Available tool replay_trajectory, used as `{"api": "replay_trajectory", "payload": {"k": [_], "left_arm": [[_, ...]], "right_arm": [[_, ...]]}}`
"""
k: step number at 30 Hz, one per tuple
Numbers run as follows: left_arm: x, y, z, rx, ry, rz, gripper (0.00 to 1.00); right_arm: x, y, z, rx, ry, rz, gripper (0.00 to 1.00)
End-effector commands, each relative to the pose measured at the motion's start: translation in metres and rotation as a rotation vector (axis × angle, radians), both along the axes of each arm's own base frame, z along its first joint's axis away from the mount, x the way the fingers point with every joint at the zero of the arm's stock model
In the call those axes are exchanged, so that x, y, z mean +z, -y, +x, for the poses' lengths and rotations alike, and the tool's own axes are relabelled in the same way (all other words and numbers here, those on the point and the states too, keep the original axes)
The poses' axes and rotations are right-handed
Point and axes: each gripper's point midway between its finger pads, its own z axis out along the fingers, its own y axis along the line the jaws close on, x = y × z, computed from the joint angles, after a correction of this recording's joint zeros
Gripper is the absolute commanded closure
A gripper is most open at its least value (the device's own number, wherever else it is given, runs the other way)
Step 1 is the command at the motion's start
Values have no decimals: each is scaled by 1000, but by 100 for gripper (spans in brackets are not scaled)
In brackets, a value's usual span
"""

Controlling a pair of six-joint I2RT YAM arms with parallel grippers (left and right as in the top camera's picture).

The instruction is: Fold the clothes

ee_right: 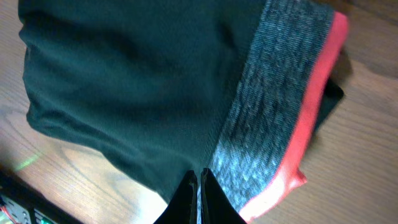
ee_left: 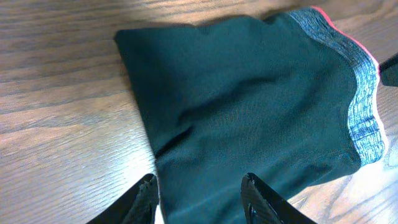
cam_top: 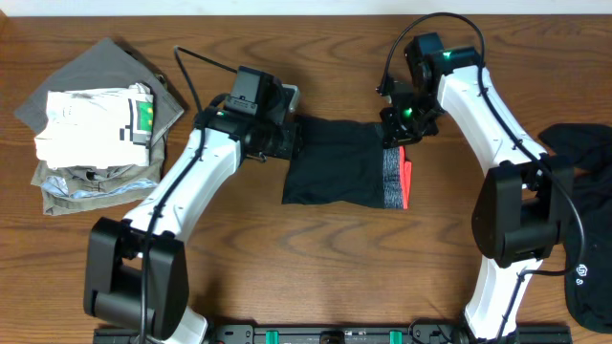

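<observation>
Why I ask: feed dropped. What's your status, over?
Left claw open over shorts. Right claw shut over shorts' waistband. Folded pile off aside, nothing blocking.

i see my black left gripper point(ee_left: 200, 199) with fingers partly open. my black right gripper point(ee_right: 199, 190) is pinched tight.

The shorts point(cam_top: 335, 162) are very dark green, almost black, with a speckled grey waistband point(cam_top: 392, 177) and a red trim point(cam_top: 407, 182) on its edge. The counter point(cam_top: 287, 268) is brown wood with grain lines. At its left edge, the pile point(cam_top: 96, 62) is grey-olive, with a white garment point(cam_top: 81, 124) on top bearing a green patch point(cam_top: 145, 117).
</observation>
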Motion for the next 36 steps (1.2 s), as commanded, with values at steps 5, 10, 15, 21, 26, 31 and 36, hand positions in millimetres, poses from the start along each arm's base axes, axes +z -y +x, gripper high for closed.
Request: {"api": "replay_trajectory", "payload": {"k": [5,10,15,21,26,31,36], "left_arm": [[-39,8,-3,-43,-81,26,54],[-61,11,-17,-63,-160,53,54],[-77,8,-28,-64,-234,79,54],[-85,3,-41,-27,-316,95,70],[-86,-1,-55,60,-414,99,75],[-81,8,-66,41,-471,43,76],[-73,17,-71,18,-480,-3,76]], "right_arm": [[-52,-3,-21,18,-93,7,96],[-89,28,-27,-91,-117,-159,99],[-95,49,-23,-163,-111,-234,98],[-96,54,-19,-169,-95,-247,96],[-98,63,1,-177,-3,-298,97],[-91,63,35,-195,123,-293,91],[-56,57,63,-207,199,-271,85]]}}
